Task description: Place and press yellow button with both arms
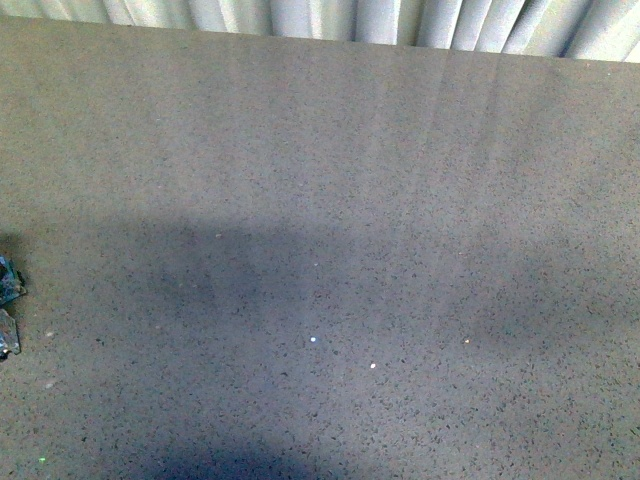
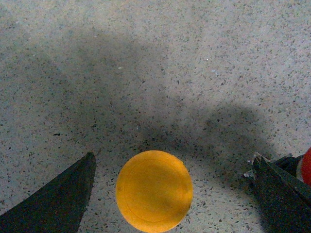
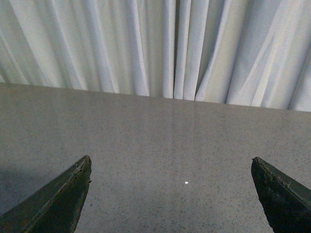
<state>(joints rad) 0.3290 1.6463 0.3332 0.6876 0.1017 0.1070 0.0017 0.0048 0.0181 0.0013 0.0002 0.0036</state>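
The yellow button (image 2: 154, 191) shows in the left wrist view from above, its round orange-yellow cap resting on the speckled grey table. My left gripper (image 2: 172, 162) is open above it, with the cap between the two dark fingers (image 2: 58, 199) and touching neither. My right gripper (image 3: 171, 165) is open and empty over bare table, facing the curtain. In the front view the button is out of view, and only small dark blue-grey bits (image 1: 8, 300) show at the left edge.
The speckled grey table (image 1: 380, 200) fills the front view. A white pleated curtain (image 3: 160, 43) hangs behind the table's far edge. A broad shadow lies across the table's near half.
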